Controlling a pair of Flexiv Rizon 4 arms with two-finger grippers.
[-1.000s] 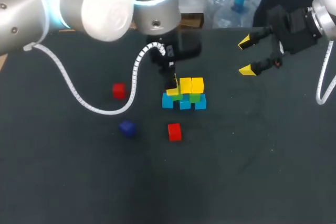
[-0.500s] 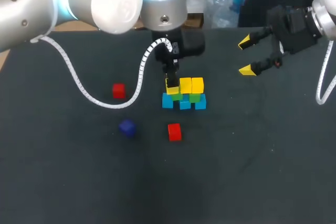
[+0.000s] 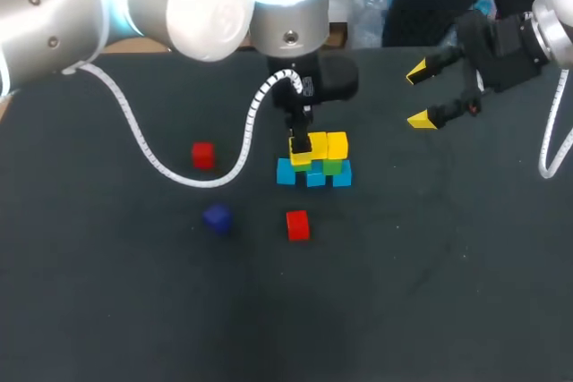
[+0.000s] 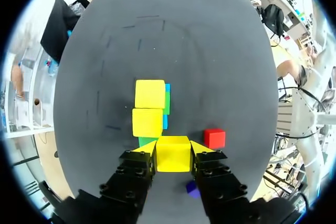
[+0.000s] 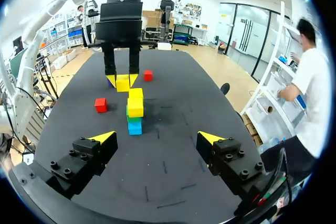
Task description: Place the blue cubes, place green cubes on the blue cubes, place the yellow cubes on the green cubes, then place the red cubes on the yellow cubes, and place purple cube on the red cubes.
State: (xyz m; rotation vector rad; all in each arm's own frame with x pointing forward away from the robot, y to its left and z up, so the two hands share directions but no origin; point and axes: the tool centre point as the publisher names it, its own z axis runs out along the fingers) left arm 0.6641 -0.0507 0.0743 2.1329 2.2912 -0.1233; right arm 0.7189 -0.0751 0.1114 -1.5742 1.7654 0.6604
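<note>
My left gripper (image 3: 302, 143) is shut on a yellow cube (image 4: 173, 157), holding it at the left end of the cube stack (image 3: 315, 165). The stack has a bottom row of blue cubes (image 3: 286, 173), green cubes (image 3: 332, 166) on them, and two yellow cubes (image 4: 149, 94) on top, just right of the held one. Whether the held cube rests on the green cube (image 4: 146, 141) below it, I cannot tell. Two red cubes (image 3: 203, 155) (image 3: 297, 224) and a purple cube (image 3: 217, 217) lie on the table. My right gripper (image 3: 419, 96) hangs open and empty, far right of the stack.
The dark table (image 3: 430, 248) has free room to the front and right of the stack. My left arm's white coiled cable (image 3: 143, 145) hangs over the table between the far red cube and the stack.
My left arm has shifted to the right, carrying the yellow cube closer against the two yellow cubes on the stack. The right arm has not moved.
</note>
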